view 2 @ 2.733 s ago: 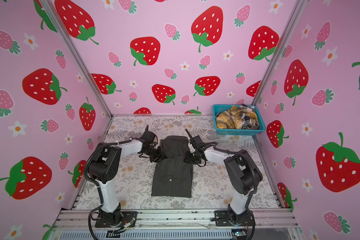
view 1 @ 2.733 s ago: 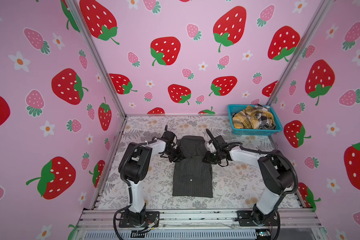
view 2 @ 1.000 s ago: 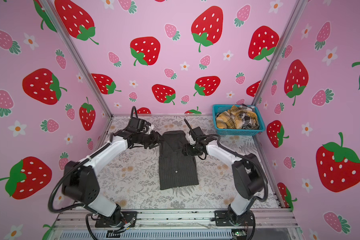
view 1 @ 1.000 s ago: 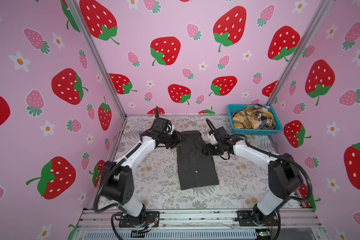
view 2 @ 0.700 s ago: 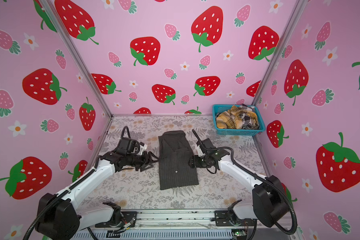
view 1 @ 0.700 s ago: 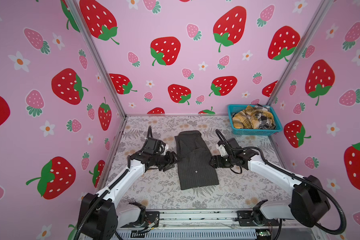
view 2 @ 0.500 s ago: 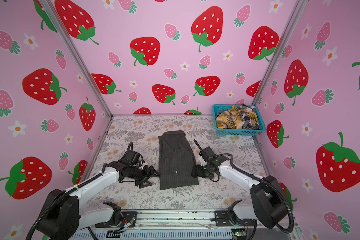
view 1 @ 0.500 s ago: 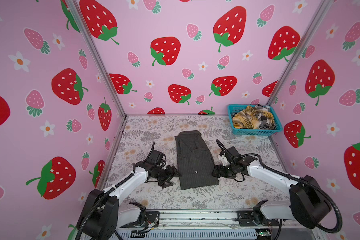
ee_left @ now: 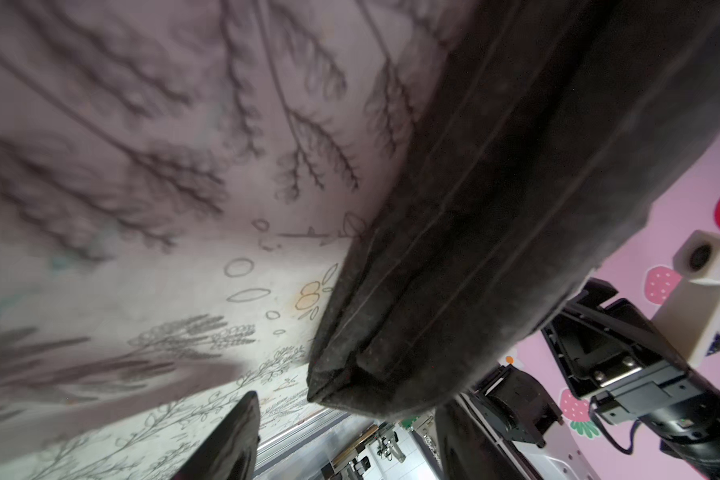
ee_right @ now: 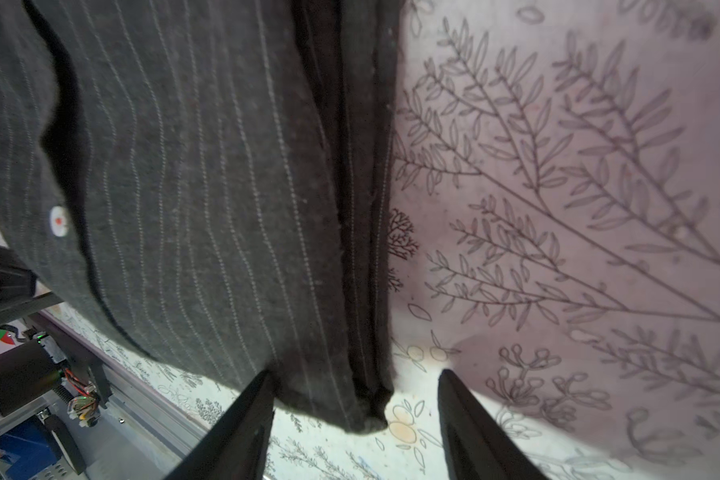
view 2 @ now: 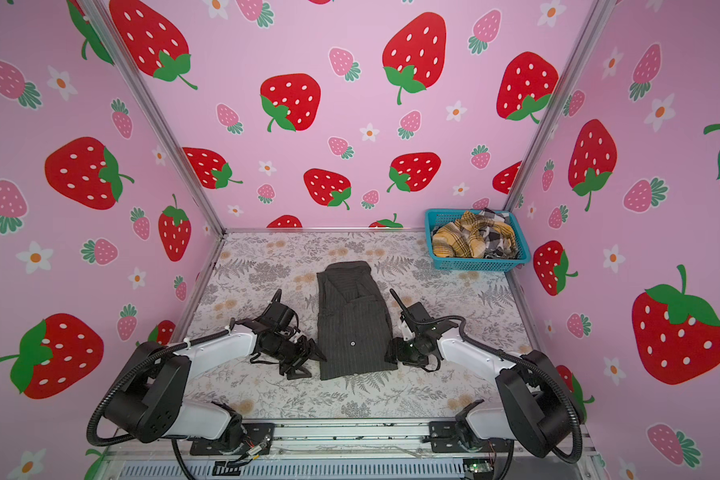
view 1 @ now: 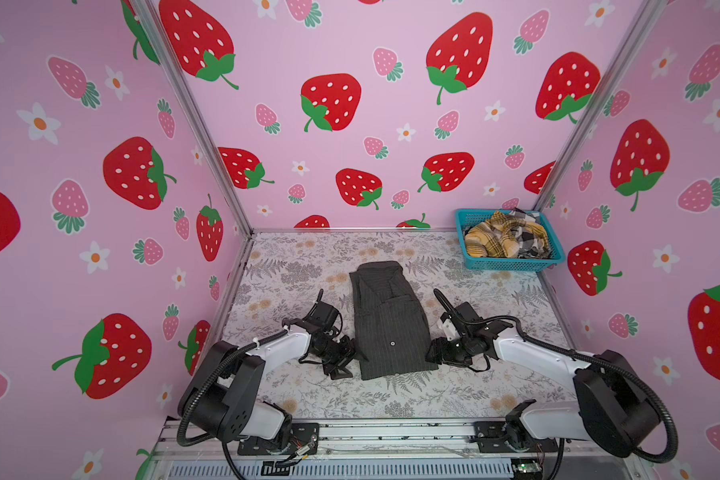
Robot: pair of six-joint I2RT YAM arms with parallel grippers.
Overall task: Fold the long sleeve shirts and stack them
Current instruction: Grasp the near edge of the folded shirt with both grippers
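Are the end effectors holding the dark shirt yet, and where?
Nothing yet: left end effector and right end effector stand open at the dark shirt's near corners.

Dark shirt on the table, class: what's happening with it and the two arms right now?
A dark pinstriped shirt, folded into a long strip, lies flat on the floral table. The left gripper and right gripper sit low at its two near corners, jaws open, nothing gripped yet. A yellow plaid shirt and a checked shirt lie crumpled in the blue basket at the far right.
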